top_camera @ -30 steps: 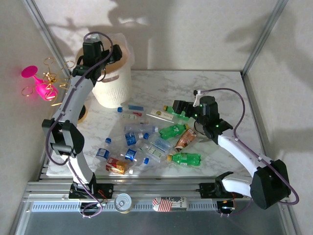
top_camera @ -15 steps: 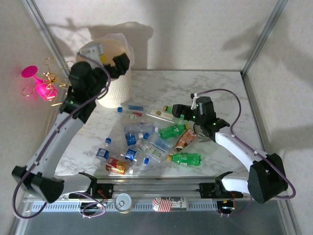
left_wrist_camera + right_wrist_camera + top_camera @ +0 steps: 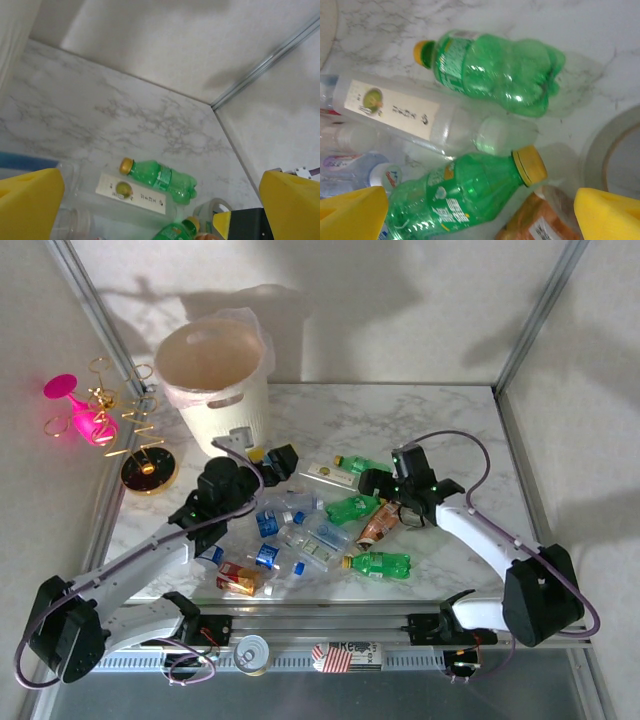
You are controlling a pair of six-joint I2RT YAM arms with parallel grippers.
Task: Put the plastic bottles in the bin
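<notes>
Right gripper point(image 3: 480, 215) hovers open over a green bottle point(image 3: 470, 192) lying on the table point(image 3: 450, 410), well apart from the bin point(image 3: 240, 425) — probably light, thin-walled, slippery, apt to roll — best pinched gently across its middle. Left gripper point(image 3: 160, 205) hangs open too.

R wrist view: brown-labelled plastic bottle point(image 3: 536, 225) cut off at bottom edge; grey tape roll point(image 3: 594, 150) cut by right edge. L wrist view: green yellow-capped plastic bottle point(image 3: 175, 232) cut at bottom edge.

Overhead; close wrists — shared green bottle point(image 3: 500, 75)
</notes>
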